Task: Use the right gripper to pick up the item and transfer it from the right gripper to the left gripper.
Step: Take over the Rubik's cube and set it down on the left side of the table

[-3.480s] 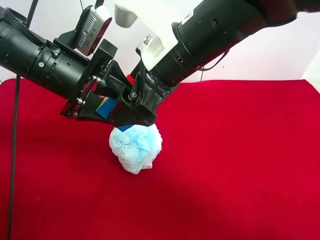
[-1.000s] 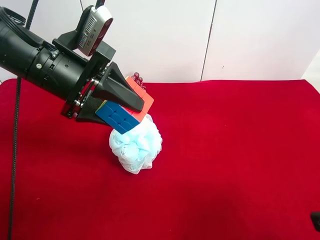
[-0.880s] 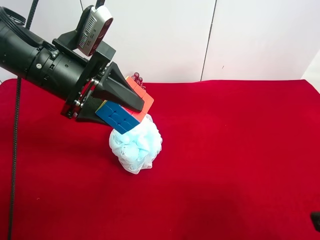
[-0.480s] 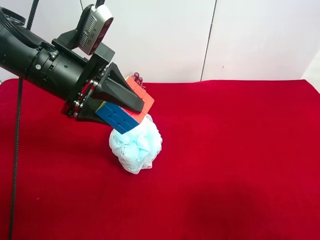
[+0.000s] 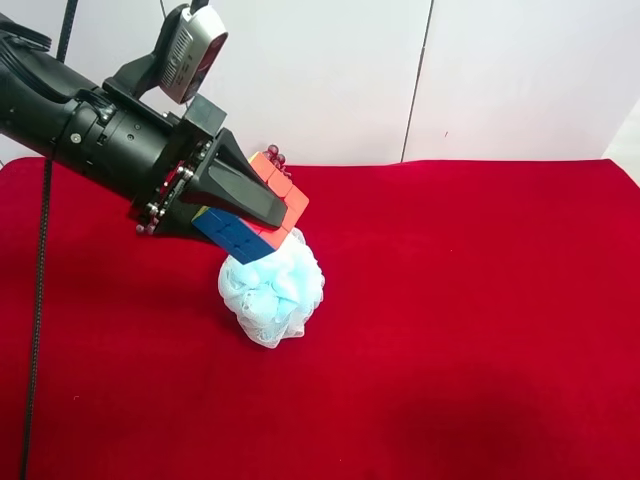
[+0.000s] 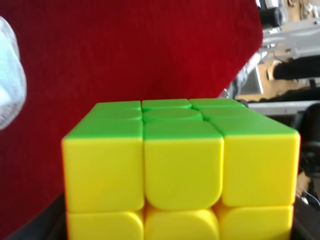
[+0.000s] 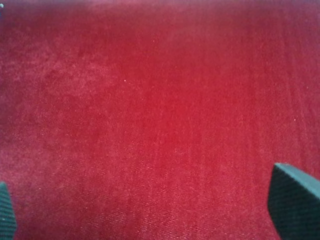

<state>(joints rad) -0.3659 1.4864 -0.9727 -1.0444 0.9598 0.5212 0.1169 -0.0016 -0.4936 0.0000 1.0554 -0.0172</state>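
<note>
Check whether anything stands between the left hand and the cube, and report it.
Nothing visible does. The cube is clamped in the left hand, held up over the blue bath puff. The right hand is open over bare red cloth, with nothing between its fingers.

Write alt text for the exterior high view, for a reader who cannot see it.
The left gripper, on a black arm entering from the view's left, holds a small puzzle cube over a light-blue mesh bath puff. The puff sits on a red cloth; no other arm shows.
</note>
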